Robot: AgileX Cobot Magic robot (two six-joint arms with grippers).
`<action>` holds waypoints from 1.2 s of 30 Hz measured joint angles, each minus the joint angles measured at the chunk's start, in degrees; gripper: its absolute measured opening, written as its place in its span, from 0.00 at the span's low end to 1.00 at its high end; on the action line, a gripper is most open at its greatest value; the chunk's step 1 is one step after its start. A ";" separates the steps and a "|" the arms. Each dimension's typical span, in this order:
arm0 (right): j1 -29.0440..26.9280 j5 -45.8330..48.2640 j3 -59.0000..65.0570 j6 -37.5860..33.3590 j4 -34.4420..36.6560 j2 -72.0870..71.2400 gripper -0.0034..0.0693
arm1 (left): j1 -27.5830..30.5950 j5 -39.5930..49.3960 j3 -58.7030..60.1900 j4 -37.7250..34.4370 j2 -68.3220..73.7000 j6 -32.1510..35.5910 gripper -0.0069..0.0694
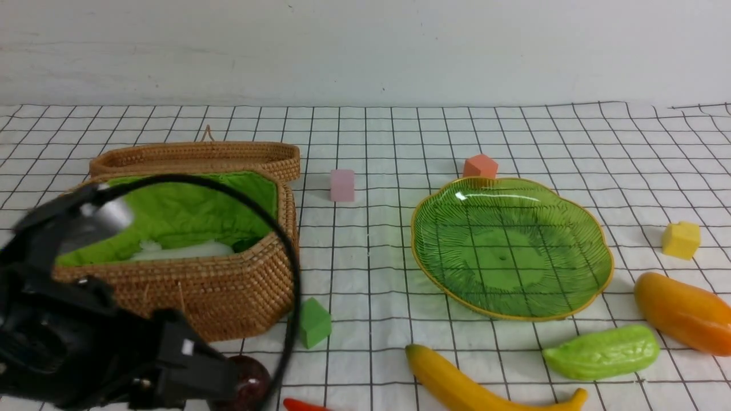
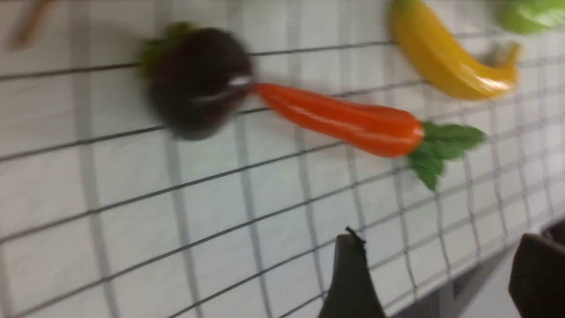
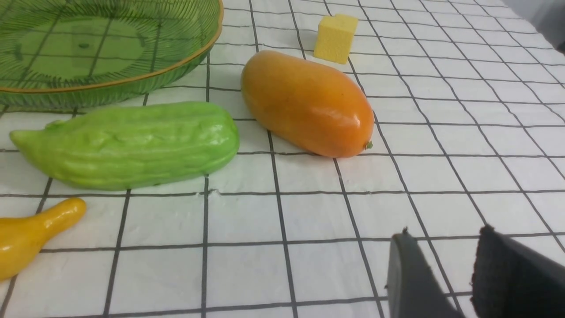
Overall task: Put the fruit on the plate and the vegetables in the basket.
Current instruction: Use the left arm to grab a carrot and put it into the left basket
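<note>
The left end effector (image 2: pixel 439 247) and right end effector (image 3: pixel 446 232) hung spread, empty. Nearest, plum (image 2: pixel 198 81), carrot (image 2: pixel 340 119) and banana (image 1: pixel 457 379) lay on the desk (image 1: pixel 371 137), then gourd (image 1: pixel 602 352) and mango (image 1: pixel 682 311) (all unsorted). Farther, the plate (image 1: pixel 514 245) was bare, and the basket (image 1: pixel 228 297) held only the white vegetable (image 1: pixel 183 250).

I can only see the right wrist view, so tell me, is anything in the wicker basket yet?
Observer: Yes, a white oblong vegetable lies in the brown woven wicker basket.
Operator: Where is the plum?
Observer: The dark maroon ball-shaped plum sits on the checked cloth, at the tip of the long red-orange carrot.
Operator: Is the left gripper holding anything?
Observer: No, the left gripper is open and empty.
</note>
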 joint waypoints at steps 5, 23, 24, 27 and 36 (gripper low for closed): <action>0.00 0.00 0.00 0.00 0.00 0.00 0.38 | -10.13 0.12 -7.46 2.86 13.07 15.33 0.84; 0.00 0.00 0.00 0.00 0.00 0.00 0.38 | -31.67 -16.92 -15.54 20.82 44.81 33.93 0.79; 0.00 0.00 0.00 0.00 0.00 0.00 0.38 | -31.67 -16.92 -15.51 20.82 44.87 33.93 0.78; 0.00 0.00 0.00 0.00 0.00 0.00 0.38 | -31.67 -15.51 -16.35 21.08 44.93 30.81 0.62; 0.00 0.00 0.00 0.00 0.00 0.00 0.38 | -31.67 -4.04 -26.28 25.67 36.75 25.86 0.63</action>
